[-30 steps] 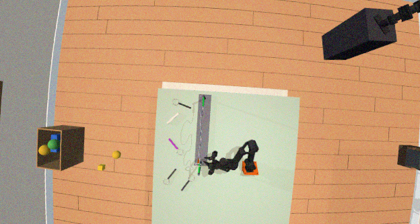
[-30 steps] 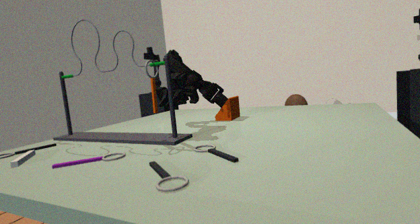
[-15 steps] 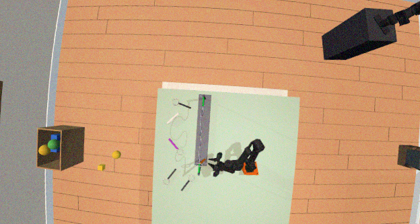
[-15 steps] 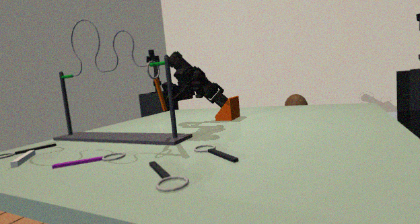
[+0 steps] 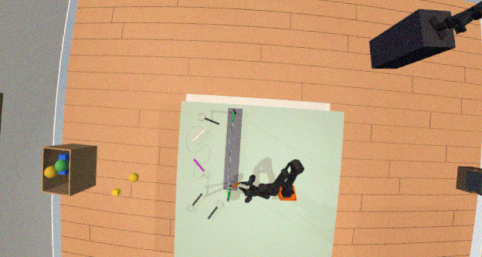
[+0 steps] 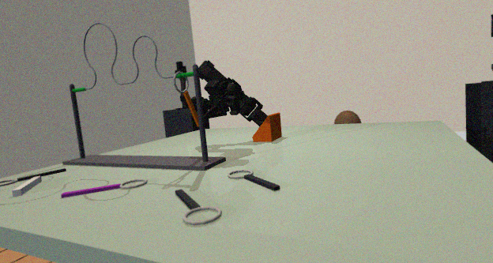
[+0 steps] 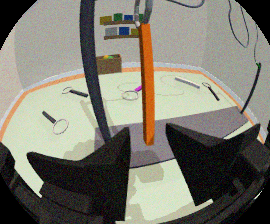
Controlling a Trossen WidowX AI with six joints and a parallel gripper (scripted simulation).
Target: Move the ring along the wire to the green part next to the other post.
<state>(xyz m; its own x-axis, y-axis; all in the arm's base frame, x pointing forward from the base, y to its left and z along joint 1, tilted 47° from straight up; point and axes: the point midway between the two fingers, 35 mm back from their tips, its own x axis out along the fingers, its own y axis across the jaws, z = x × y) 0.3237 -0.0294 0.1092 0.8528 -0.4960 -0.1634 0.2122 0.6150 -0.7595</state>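
The ring (image 6: pixel 174 83) (image 7: pixel 137 15) hangs around the green part (image 6: pixel 187 75) (image 5: pixel 228 194) beside the near post (image 6: pixel 201 119) (image 7: pixel 89 55). Its orange handle (image 5: pixel 235 185) (image 6: pixel 190 107) (image 7: pixel 148 85) slants down toward the robot. My gripper (image 5: pixel 240 186) (image 7: pixel 148 130) is partly open and holds nothing. In the wrist view the handle's lower end shows in line with the gap between the fingertips; in the top view the fingertips are close to that end. The thin grey wire (image 6: pixel 116 46) loops up and down to the other green part (image 6: pixel 79 89) (image 5: pixel 233 116) at the far post (image 6: pixel 77 119) (image 7: pixel 251 90).
The posts stand on a dark base (image 6: pixel 138 161) (image 5: pixel 232 151). The near post is just left of the handle in the wrist view. Several loose rings with black handles, one with a purple handle (image 6: pixel 91 190) (image 5: pixel 198 165), and a white bar (image 6: pixel 27 185) (image 5: pixel 198 136) lie beyond the base.
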